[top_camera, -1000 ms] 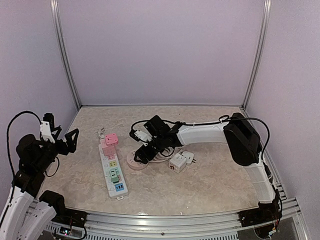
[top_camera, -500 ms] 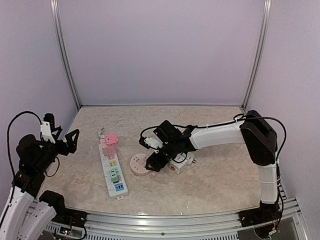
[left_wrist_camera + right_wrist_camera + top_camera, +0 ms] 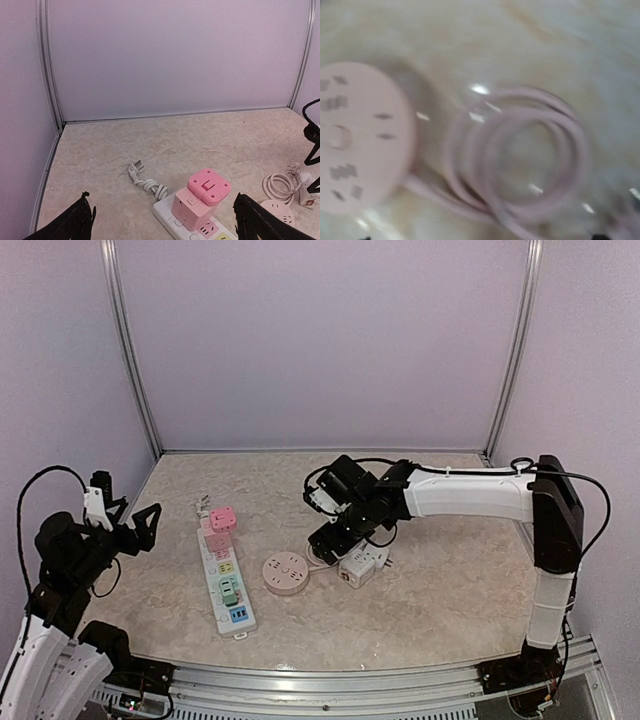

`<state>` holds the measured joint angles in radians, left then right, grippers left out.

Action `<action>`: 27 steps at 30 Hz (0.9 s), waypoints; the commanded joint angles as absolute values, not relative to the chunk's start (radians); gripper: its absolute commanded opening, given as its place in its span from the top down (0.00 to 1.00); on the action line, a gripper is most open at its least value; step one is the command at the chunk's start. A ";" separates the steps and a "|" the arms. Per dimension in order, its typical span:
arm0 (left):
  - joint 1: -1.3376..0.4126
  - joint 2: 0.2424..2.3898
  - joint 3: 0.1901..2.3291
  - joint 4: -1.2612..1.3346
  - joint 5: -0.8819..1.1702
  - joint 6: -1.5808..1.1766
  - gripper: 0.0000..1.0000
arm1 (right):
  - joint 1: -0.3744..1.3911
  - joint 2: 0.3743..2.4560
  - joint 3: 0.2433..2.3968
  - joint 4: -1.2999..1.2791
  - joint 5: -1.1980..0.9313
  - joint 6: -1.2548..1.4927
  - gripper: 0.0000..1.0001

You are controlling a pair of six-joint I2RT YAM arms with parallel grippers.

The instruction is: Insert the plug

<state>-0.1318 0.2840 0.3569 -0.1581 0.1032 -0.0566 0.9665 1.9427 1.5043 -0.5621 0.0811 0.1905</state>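
A white cube plug (image 3: pixel 362 562) with metal prongs lies on the table, right of a round pink socket disc (image 3: pixel 285 572). The disc's coiled cord (image 3: pixel 322 556) lies between them. My right gripper (image 3: pixel 333 537) hovers over that coil, open and holding nothing. Its blurred wrist view shows the disc (image 3: pixel 350 135) at the left and the coil (image 3: pixel 520 160) in the middle. A white power strip (image 3: pixel 226 580) carries a pink cube adapter (image 3: pixel 222 518) at its far end. My left gripper (image 3: pixel 140 525) is raised at the far left, open and empty, facing the pink cube (image 3: pixel 202 197).
The strip's own bundled cord and plug (image 3: pixel 145 180) lie on the table behind the pink cube. Metal frame posts (image 3: pixel 130 350) and pale walls close in the back and sides. The table's front rail (image 3: pixel 330 680) runs along the near edge.
My right gripper drew the round disc a little to the right, let go of it and pulled back up and right with its jaws wider. The left arm barely moved.
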 commanded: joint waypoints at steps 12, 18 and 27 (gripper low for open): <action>-0.147 0.243 0.321 -0.149 0.122 -0.068 0.05 | 0.981 1.910 1.447 -0.876 0.237 0.370 0.09; -0.147 0.239 0.322 -0.157 0.112 -0.060 0.05 | 0.981 1.989 1.512 -0.871 0.215 0.325 0.18; -0.147 0.241 0.322 -0.150 0.116 -0.057 0.05 | 0.979 2.018 1.518 -0.860 0.164 0.310 0.42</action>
